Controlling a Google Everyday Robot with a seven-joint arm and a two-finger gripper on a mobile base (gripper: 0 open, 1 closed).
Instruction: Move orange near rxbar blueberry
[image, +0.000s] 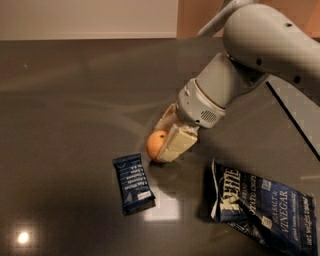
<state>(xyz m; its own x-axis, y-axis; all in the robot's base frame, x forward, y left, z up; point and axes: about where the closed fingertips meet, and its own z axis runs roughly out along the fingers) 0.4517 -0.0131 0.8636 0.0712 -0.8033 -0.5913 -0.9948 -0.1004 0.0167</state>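
The orange (155, 143) is a small round fruit held between the cream fingers of my gripper (163, 141), just above the dark table. The gripper is starting to open around it, reaching down from the upper right on the white arm. The rxbar blueberry (133, 183), a flat navy wrapper with white text, lies on the table just below and left of the orange, a short gap away.
A large navy Kettle sea salt and vinegar chip bag (262, 207) lies at the lower right. The dark glossy table (65, 110) stretches to the left and back. A lamp glare spot shows at the lower left. The table's right edge runs diagonally at the right.
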